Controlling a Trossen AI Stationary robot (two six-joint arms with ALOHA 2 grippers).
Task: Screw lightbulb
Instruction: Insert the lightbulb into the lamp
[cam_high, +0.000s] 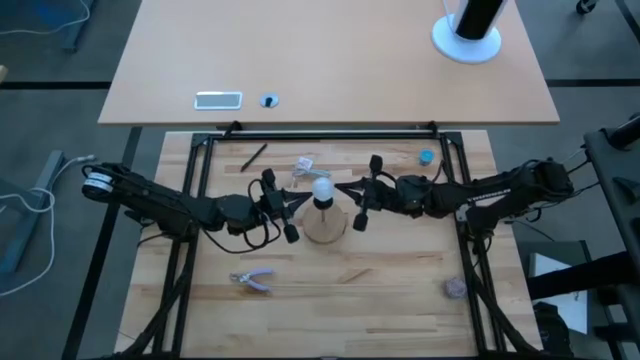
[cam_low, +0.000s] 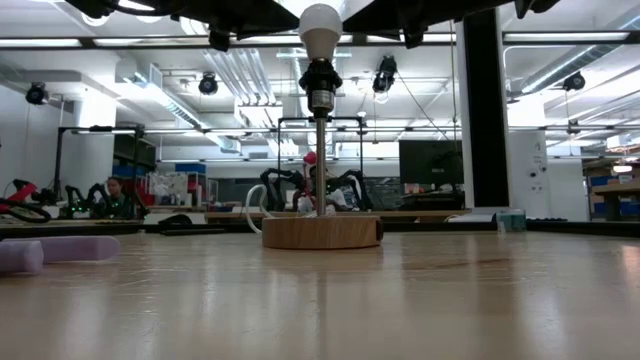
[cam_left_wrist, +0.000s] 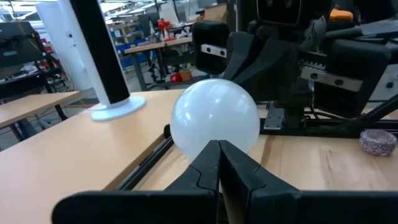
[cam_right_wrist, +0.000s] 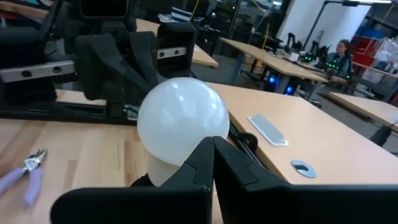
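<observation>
The white frosted lightbulb (cam_high: 322, 190) stands upright with its base in a black socket (cam_low: 320, 82). The socket tops a thin rod rising from the round wooden disc (cam_low: 320, 232) at the table's middle. My left gripper (cam_high: 304, 198) comes level from the table's left, its fingers shut, their tips at the bulb's left side (cam_left_wrist: 214, 118). My right gripper (cam_high: 341, 190) comes level from the right, also shut, its tips at the bulb's right side (cam_right_wrist: 180, 118). The two grippers face each other with the bulb between them. My left gripper's shut fingertips (cam_left_wrist: 211, 157) stand in front of the globe's lower part and hide the spot, so I cannot tell whether they touch it. My right gripper's shut fingertips (cam_right_wrist: 208, 152) stand in front of the globe's lower part, and I cannot tell whether they touch.
Purple-handled pliers (cam_high: 252, 281) lie near left of the disc and a greyish-purple ball (cam_high: 455, 288) near right. A pale cord with a white tag, a dark stick (cam_high: 253, 156) and a small blue thing (cam_high: 427, 157) lie behind. A black frame rail (cam_high: 320, 135) bounds the far side.
</observation>
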